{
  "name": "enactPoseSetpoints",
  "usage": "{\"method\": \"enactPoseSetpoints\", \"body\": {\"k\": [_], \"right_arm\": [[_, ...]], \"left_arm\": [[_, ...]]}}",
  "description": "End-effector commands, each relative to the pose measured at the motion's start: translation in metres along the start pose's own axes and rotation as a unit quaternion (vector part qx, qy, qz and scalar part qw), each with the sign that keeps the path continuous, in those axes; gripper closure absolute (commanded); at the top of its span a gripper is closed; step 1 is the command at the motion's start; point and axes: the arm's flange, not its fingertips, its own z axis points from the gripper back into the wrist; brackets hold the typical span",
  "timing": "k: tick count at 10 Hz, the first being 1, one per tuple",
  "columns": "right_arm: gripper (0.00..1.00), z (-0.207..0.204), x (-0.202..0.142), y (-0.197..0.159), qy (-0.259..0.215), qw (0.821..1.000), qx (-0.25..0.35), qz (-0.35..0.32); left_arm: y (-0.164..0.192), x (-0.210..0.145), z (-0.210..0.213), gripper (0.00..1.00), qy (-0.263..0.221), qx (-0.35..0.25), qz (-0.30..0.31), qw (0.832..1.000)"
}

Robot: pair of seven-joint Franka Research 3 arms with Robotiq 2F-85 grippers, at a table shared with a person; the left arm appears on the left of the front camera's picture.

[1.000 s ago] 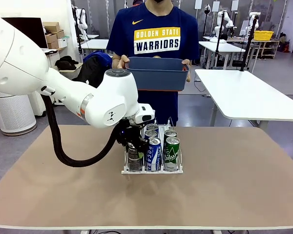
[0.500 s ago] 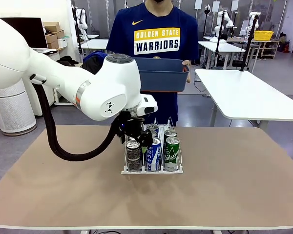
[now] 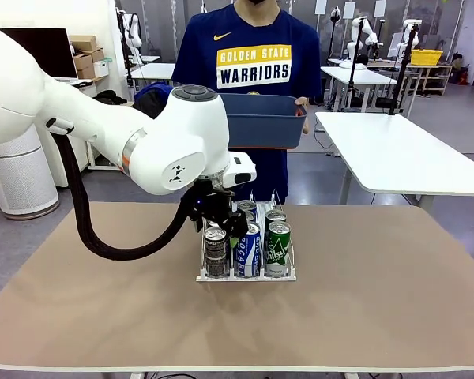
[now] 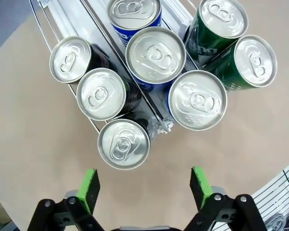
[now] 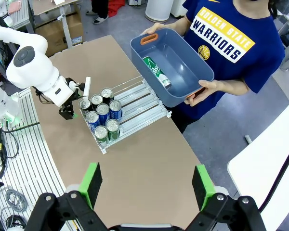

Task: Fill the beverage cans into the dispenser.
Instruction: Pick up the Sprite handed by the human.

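The dispenser [image 3: 245,277] stands mid-table with its three lanes holding several beverage cans: black [image 3: 216,253] on the left, blue [image 3: 246,251] in the middle, green [image 3: 277,248] on the right. My left gripper [image 3: 218,219] hangs open just above the front black can, touching nothing. In the left wrist view its green pads [image 4: 89,189] stand wide apart below that black can's silver top [image 4: 124,143], and the dispenser's rails [image 4: 94,21] run away from me. My right gripper [image 5: 147,185] is open and empty, high over the table, looking down on the dispenser [image 5: 137,113].
A person at the far side holds a blue-grey tub [image 3: 261,118] in both hands above the table edge. One green can [image 5: 156,72] lies inside the tub [image 5: 192,89]. Bare brown tabletop [image 3: 379,292] lies left, right and in front of the dispenser.
My left gripper let go of the front black can, opened and rose above it. The can now stands in the left lane with other black cans behind it.
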Motion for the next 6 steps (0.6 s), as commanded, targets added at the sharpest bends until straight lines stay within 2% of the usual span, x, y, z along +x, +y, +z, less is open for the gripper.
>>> {"method": "enactPoseSetpoints", "body": {"k": [1, 3, 4, 5, 6], "right_arm": [[0.00, 0.000, 0.000, 0.000, -0.002, 1.000, 0.001, 0.000], [0.00, 0.000, 0.000, 0.000, -0.002, 1.000, 0.001, 0.000], [0.00, 0.000, 0.000, 0.000, -0.002, 1.000, 0.001, 0.000], [0.00, 0.000, 0.000, 0.000, -0.002, 1.000, 0.001, 0.000], [0.00, 0.000, 0.000, 0.000, -0.002, 1.000, 0.001, 0.000]], "left_arm": [[0.002, 0.001, 0.000, 0.00, 0.001, -0.004, 0.003, 1.000], [0.000, 0.000, -0.001, 0.00, 0.001, 0.000, 0.000, 1.000], [0.018, -0.001, 0.017, 0.00, -0.013, -0.030, -0.001, 0.999], [0.036, -0.009, 0.042, 0.00, -0.007, -0.048, -0.012, 0.999], [0.054, -0.006, 0.064, 0.00, -0.019, -0.041, -0.034, 0.998]]}}
